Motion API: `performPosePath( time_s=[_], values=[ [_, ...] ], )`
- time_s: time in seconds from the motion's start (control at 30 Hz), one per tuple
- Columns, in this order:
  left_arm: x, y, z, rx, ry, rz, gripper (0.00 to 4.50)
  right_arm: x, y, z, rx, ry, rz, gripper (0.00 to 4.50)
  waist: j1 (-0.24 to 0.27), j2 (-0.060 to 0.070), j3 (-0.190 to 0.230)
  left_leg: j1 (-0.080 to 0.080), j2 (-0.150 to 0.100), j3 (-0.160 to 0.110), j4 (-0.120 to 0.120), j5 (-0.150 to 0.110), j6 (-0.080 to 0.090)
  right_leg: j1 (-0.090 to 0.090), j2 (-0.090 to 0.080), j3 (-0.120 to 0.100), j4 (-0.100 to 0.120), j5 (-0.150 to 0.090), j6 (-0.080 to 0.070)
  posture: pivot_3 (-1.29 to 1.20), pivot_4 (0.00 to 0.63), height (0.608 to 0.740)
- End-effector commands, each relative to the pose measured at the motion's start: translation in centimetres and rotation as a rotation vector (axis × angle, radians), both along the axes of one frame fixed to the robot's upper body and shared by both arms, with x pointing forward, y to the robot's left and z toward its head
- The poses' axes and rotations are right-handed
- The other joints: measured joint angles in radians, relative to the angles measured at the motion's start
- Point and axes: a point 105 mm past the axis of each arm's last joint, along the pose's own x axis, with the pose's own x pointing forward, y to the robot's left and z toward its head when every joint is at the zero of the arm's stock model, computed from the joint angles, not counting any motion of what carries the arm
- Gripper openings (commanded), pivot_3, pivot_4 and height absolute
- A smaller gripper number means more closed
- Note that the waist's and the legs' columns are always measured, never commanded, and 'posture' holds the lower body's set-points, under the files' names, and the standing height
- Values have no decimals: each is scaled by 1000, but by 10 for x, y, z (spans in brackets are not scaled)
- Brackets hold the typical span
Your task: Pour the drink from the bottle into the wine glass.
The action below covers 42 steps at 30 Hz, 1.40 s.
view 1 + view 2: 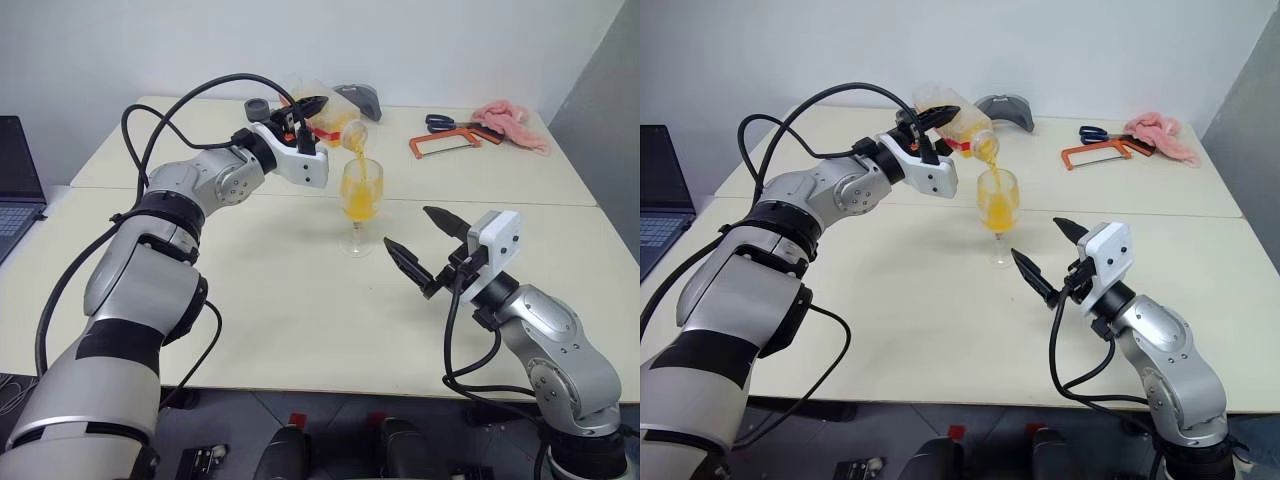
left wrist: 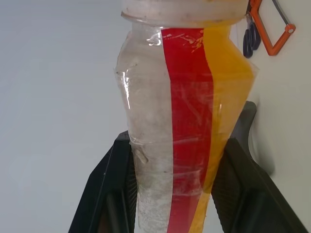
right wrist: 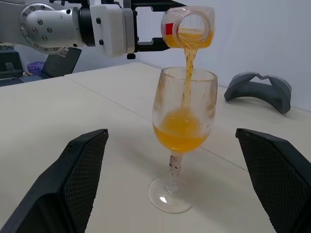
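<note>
Right wrist view: left end effector (image 3: 146, 26) clamps the tilted bottle (image 3: 188, 28) above the wine glass (image 3: 183, 127) so the drink (image 3: 181, 130) streams in; right end effector (image 1: 427, 242) waits beside it, fingers apart.

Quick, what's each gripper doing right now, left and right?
Left gripper: shut on the bottle, tipped over the glass.
Right gripper: open, holding nothing, beside the glass.
</note>
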Motion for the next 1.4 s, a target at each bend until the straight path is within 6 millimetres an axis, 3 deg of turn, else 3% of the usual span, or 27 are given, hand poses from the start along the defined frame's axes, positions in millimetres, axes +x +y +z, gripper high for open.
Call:
performPosePath(
  time_s=[0.03, 0.67, 0.93, 1.13, 1.4],
  values=[
    [-4, -3, 29, -27, -84, -11, 1671, -7, 2, 12, 8, -55, 18, 4500, 0, 0, 0, 0, 0, 0, 0, 0, 0, 0, 0, 0, 0, 0, 0, 0, 150, 740],
    [-4, -5, 31, -25, -88, -14, 1671, -8, 2, 11, 12, -51, 20, 4500, 0, 0, 0, 0, 0, 1, 0, 0, 0, 0, 0, 0, 0, 0, 0, 0, 150, 740],
    [-4, -5, 30, -27, -83, -15, 1671, -10, -6, 21, 7, -87, 23, 4500, 0, 0, 0, 0, 0, 1, 0, 0, 0, 0, 0, 1, 1, 0, 0, 0, 150, 740],
    [-4, -5, 30, -27, -82, -15, 1671, -9, -25, 28, -36, -83, 23, 4500, 0, 0, 0, 0, -1, 1, 0, 0, 0, 0, -1, 1, 1, 0, 0, 0, 150, 740],
    [-3, -4, 29, -48, -72, -14, 1671, -11, -21, 30, -29, -75, 47, 4500, 0, 0, 0, 0, -1, 2, 1, 0, 0, 0, -1, 1, 1, 0, 0, 0, 150, 740]
  ],
)
